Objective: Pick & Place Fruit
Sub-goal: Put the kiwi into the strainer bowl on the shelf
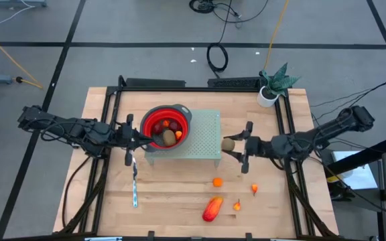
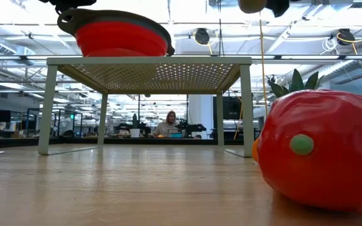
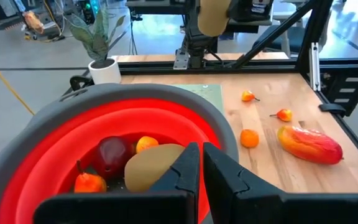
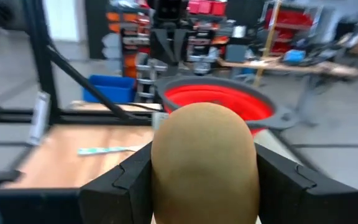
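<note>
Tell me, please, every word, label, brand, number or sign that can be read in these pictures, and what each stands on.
None can be read.
Red bowl, perforated stand, brown oval fruit in the right gripper, knife: no lettering shows.
Bins and screens in the room behind: too blurred to read.

You can't read any words, numbers or signs here; nothing on the table or in the room shows writing.

One brown oval fruit point(image 4: 204, 165) is up in the air, squeezed in the right pincer point(image 1: 241, 146). A dark-red one point(image 3: 112, 155), a brown one point(image 3: 154, 167) and small orange ones lie in the red bowl point(image 3: 55, 143). A long red-orange fruit point(image 1: 212, 209) and three tiny orange pieces lie on the desk point(image 1: 173, 201).
</note>
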### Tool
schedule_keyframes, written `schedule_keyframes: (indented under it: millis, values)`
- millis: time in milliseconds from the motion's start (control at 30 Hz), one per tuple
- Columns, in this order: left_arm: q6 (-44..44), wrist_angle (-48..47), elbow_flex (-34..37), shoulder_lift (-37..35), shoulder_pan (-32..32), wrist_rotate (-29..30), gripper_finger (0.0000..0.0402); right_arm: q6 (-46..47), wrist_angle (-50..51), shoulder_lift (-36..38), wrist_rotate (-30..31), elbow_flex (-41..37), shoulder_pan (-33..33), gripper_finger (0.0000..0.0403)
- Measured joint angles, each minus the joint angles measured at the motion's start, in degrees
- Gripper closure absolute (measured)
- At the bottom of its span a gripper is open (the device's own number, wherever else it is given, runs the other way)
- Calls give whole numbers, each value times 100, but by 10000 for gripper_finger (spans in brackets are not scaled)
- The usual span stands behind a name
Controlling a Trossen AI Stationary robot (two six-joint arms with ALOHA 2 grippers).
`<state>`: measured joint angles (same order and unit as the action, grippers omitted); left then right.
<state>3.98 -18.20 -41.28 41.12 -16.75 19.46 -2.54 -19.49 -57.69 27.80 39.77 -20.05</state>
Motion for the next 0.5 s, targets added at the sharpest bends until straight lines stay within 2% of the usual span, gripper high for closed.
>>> schedule_keyframes:
  millis: [300, 500]
  values:
    - [56, 8, 0, 0, 0, 7, 382, 1632, -416, 0, -2273, 0, 885, 204]
    - [37, 40, 0, -127, 0, 9, 382, 2408, -979, 0, -3350, 0, 1338, 204]
